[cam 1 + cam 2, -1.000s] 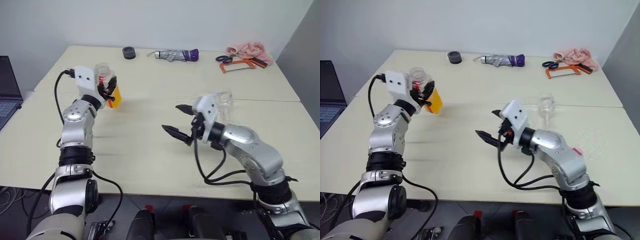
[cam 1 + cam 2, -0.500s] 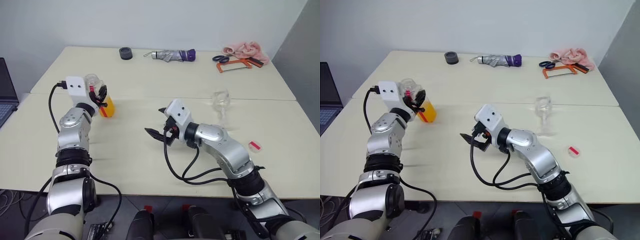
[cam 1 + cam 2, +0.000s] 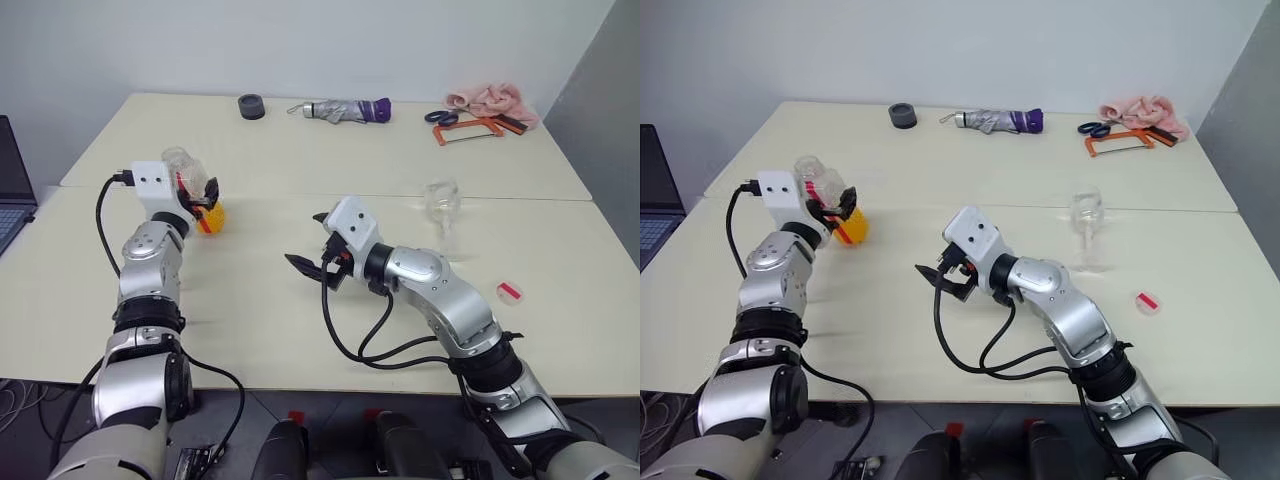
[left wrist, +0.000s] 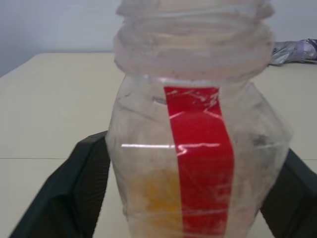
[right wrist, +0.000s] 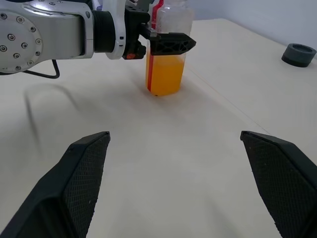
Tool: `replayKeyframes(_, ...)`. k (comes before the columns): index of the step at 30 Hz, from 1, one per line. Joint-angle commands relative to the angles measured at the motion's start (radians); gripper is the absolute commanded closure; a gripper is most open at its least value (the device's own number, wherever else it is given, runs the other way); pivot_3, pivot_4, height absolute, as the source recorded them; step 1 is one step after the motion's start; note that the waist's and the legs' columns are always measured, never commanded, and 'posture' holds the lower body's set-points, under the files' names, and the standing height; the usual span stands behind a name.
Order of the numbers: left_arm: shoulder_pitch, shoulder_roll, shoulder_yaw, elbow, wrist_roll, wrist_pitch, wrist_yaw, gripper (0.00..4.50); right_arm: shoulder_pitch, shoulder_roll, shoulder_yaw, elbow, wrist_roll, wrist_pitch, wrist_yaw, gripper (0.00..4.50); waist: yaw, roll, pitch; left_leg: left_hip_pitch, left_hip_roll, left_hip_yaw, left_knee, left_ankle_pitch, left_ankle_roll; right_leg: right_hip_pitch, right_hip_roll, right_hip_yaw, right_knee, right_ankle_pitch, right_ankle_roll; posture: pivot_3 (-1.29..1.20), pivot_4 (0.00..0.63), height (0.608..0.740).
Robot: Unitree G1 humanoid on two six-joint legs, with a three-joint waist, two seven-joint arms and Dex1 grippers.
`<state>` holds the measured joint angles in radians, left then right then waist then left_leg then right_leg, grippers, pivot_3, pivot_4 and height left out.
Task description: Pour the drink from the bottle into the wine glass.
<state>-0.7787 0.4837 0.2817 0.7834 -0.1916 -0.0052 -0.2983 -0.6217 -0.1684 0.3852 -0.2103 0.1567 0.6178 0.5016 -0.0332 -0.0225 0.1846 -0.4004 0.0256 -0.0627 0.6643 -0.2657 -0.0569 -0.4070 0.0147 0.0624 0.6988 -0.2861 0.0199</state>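
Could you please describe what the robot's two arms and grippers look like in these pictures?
Both arms are built of rounded silver-grey metal segments joined by black ribbed rings. Each wrist carries a white, boxy housing, and a loose black cable loops alongside each arm. The left gripper and the right gripper each have two black fingers; up close the fingers are wedge-shaped with a finely textured surface.

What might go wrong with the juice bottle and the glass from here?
The bottle stands on the table uncapped, with the left end effector open around its upper part; a nudge might tip it and spill the drink. The wine glass stands far off, past the right end effector, so carrying liquid there risks slopping.
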Motion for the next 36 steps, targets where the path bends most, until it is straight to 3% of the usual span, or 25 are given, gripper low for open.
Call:
replayKeyframes(1,0.008,-0.003,0.003,-0.053,-0.005,-0.021,-0.002,0.06,-0.021,0.001,-0.015,-0.042,-0.004,-0.012,0.009,0.0,0.0,0.0,0.0,0.0,0.0,0.0,0.0,0.0,0.0,0.0,0.0,0.0,0.0,0.0,0.0,0.0,0.15,0.74)
replayKeyframes(20,0.24,-0.049,-0.022,-0.275,0.041,0.002,0.095,0.06,0.02,-0.051,-0.019,-0.084,-0.008,-0.004,0.048,0.0,0.001,0.0,0.0,0.0,0.001,0.0,0.0,0.0,0.0,0.0,-0.001,0.0,0.0,0.0,0.0,0.0,0.15,0.74)
replayKeyframes(25,0.361,-0.107,-0.021,-0.432,0.011,0.055,0.111,0.06,0.049,-0.076,-0.045,-0.128,-0.002,0.016,0.046,0.0,0.0,0.0,0.0,0.0,0.002,0.0,-0.001,0.0,0.0,0.0,-0.003,0.001,0.0,0.0,0.0,0.0,0.15,0.74)
replayKeyframes(32,0.562,-0.197,-0.113,-0.745,-0.016,0.152,0.056,0.06,0.089,-0.103,-0.222,-0.261,0.095,0.16,0.012,0.0,0.001,0.0,0.0,0.0,0.002,-0.001,0.0,0.0,0.0,0.001,-0.004,0.001,0.0,0.0,0.0,0.0,0.15,0.74)
replayKeyframes(36,0.598,-0.168,-0.214,-0.889,-0.083,0.184,-0.135,0.06,0.021,-0.084,-0.444,-0.274,0.204,0.354,-0.074,0.0,0.001,0.0,0.0,0.001,0.002,-0.001,0.0,0.0,0.0,0.002,-0.002,0.001,0.0,0.0,0.0,0.0,0.15,0.74)
